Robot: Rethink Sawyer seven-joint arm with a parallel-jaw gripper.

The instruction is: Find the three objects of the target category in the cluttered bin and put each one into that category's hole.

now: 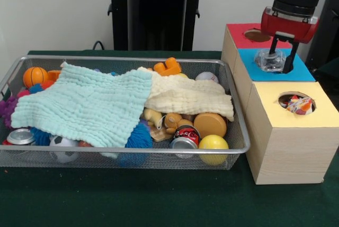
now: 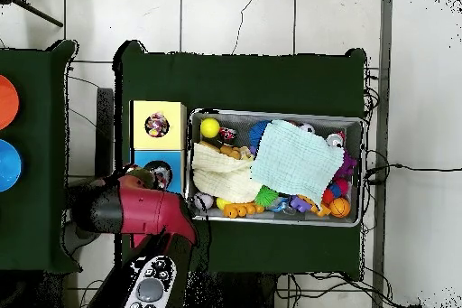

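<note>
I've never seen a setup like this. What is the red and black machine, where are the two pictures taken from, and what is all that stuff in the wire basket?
The red and black machine is a robot arm. Its claw hangs over the blue box top and grips a clear, glassy object above the hole there.

One picture looks across the table; the other looks straight down from above, where the arm covers part of the boxes.

The wire basket holds a jumble: a mint cloth and a cream cloth draped over toys, a small basketball, a yellow ball, a soda can and more.

Beside it stand wooden boxes with coloured tops. The yellow-topped box already has something colourful in its hole.
</note>
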